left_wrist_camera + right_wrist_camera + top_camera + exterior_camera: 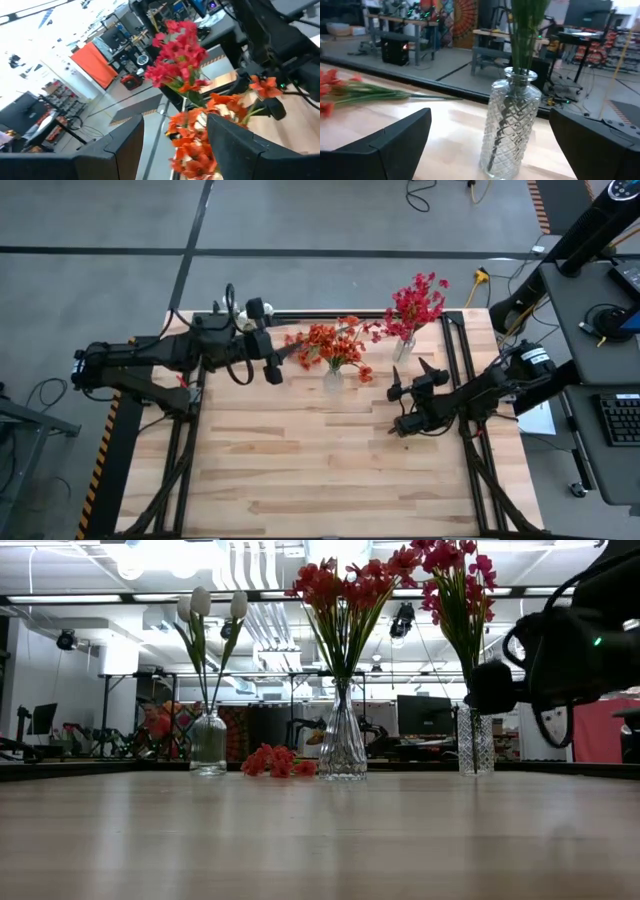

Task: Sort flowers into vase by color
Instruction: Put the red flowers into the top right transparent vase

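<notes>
Three glass vases stand along the far edge. One holds white blooms [205, 608], the middle one orange blooms [335, 350] [345, 590], the right one crimson blooms [415, 302] [450, 565]. One orange spray [275, 762] [350, 91] lies flat on the table behind and left of the middle vase. My left gripper [290, 352] [175, 150] hovers open beside the orange blooms [195, 145], touching nothing. My right gripper [410, 377] [490, 117] is open on the near side of the crimson vase [512, 125], one finger on either side of it in the wrist view, apart from the glass.
The near half of the wooden table [320, 470] carries nothing. The white-bloom vase [208, 740] stands close under my left arm. Black frame rails [455, 360] run along the table's sides. A desk with a keyboard [620, 420] is off to the right.
</notes>
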`<state>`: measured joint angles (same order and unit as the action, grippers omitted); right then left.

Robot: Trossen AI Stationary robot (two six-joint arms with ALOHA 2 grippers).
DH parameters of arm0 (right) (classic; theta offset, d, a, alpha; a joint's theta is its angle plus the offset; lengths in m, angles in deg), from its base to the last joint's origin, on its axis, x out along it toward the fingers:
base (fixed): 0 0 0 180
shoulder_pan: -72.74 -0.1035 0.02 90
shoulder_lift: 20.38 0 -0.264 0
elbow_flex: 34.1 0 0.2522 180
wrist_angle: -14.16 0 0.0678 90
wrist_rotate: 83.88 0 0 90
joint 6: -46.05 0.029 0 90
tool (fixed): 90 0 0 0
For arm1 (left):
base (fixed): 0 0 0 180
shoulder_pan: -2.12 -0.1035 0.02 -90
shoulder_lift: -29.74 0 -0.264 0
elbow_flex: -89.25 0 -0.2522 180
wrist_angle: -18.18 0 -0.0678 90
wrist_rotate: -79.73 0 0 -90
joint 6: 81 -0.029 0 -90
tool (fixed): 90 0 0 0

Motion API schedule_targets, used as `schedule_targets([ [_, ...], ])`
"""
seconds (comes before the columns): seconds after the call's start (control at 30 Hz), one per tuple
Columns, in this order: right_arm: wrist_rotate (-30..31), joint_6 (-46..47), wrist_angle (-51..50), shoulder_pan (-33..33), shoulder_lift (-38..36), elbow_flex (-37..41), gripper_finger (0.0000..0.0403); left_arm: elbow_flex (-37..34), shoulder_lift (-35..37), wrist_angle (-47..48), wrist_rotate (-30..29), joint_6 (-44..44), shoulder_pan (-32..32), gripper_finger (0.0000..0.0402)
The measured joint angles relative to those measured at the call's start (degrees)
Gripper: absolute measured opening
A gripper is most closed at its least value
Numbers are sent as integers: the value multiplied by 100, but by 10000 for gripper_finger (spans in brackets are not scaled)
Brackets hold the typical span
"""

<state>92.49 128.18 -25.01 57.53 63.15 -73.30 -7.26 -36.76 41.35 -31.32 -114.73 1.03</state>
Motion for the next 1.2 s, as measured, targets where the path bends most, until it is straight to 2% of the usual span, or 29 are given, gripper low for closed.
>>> schedule_targets([
  [0.1,71,461,50,254,219,95,398,0,103,-12,-2,3,-7,199],
  [0.23,78,1558,66,499,695,236,398,0,255,123,107,237,3,199],
  [0.33,152,1780,351,687,1169,226,398,-1,340,129,107,314,2,199],
  [0.47,235,1748,840,939,1684,123,398,-1,367,45,107,270,-4,199],
  [0.6,223,1743,877,1176,1856,-22,398,-2,367,-8,107,99,-4,199],
  [1.2,172,1282,857,1638,1675,-402,398,-1,369,-39,58,-285,-170,199],
])
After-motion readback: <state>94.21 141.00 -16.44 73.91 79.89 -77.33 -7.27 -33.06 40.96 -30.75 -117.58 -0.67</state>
